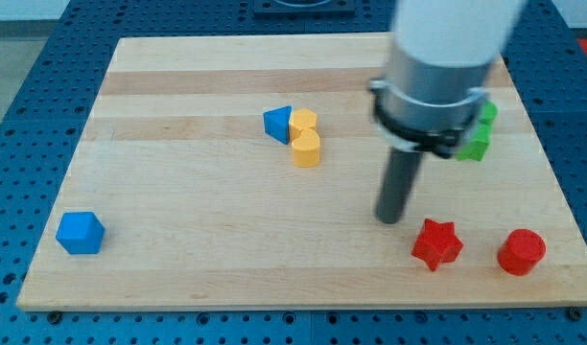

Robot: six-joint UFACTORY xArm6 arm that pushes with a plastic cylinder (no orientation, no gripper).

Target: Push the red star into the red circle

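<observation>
Approach is the step in hand: your rod, which carries no pincer, has my tip at ten o'clock of the red star-shaped block, itself just nine o'clock of the red round block; next push should run toward three o'clock.

Arm entering from the view's top, dark rod upright, my tip on the board

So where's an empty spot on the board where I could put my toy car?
The big bare patch of board lies between the blue cube at the view's left, the yellow blocks and my tip. The view's right is crowded: red star, red circle, green blocks.
</observation>
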